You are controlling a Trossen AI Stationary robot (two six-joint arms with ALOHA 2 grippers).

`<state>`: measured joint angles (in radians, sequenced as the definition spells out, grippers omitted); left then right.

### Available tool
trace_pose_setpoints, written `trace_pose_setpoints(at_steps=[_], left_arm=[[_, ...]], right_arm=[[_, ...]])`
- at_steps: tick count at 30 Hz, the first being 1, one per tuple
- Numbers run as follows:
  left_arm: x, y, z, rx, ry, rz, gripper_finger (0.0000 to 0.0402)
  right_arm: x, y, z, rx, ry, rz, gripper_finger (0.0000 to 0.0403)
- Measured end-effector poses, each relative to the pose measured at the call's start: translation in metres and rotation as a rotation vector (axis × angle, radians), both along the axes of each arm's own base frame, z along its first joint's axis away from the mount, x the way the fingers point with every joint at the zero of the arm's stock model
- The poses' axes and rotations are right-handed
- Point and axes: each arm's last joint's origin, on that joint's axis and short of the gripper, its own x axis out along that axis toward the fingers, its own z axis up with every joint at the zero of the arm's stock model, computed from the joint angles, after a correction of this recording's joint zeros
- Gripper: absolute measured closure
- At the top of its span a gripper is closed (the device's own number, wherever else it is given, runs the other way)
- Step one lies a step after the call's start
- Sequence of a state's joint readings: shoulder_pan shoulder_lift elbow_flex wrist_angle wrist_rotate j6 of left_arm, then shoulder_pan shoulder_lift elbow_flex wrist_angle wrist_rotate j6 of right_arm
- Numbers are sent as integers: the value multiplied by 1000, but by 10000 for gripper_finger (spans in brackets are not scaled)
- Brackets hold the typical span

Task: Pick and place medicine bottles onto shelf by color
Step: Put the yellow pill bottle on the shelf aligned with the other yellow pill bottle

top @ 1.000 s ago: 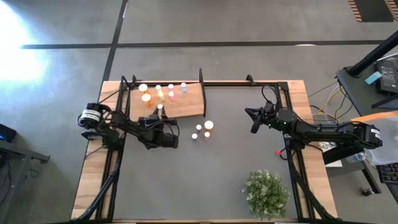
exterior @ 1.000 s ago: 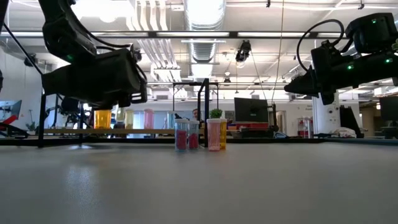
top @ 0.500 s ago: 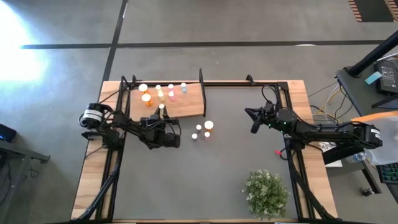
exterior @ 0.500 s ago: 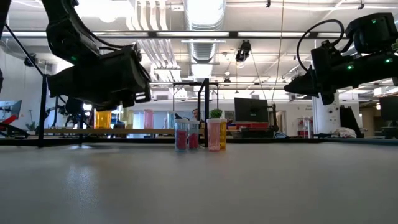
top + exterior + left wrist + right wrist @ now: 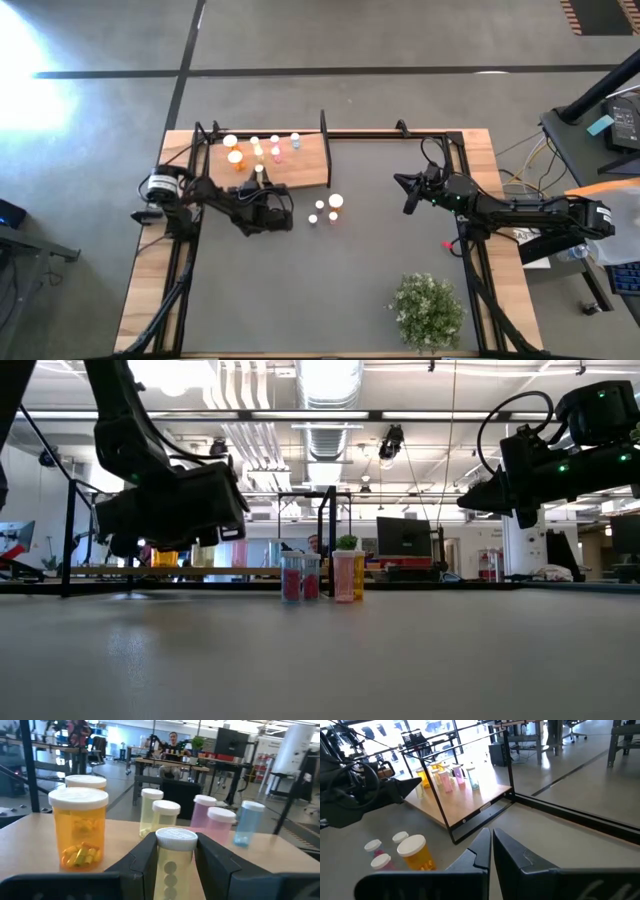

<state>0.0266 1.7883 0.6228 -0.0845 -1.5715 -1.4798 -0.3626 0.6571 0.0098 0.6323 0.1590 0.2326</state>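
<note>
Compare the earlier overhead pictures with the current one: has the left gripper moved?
Yes. The left gripper, shut on a yellow bottle, has shifted slightly rightward along the shelf edge, toward the loose bottles.

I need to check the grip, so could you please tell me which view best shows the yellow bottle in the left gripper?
The left wrist view: the yellow bottle stands close up between the left gripper's fingers. The high view shows only its white cap; the right wrist view shows only part of it; the low view hides it behind the arm.
</note>
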Motion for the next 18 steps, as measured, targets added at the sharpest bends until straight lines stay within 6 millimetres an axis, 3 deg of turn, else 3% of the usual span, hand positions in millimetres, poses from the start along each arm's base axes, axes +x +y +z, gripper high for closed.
trace_pose_setpoints(at_steps=[18], left_arm=[[1, 7, 0, 2, -24, 30, 299]], right_arm=[[0, 0, 0, 0, 0, 0, 394]])
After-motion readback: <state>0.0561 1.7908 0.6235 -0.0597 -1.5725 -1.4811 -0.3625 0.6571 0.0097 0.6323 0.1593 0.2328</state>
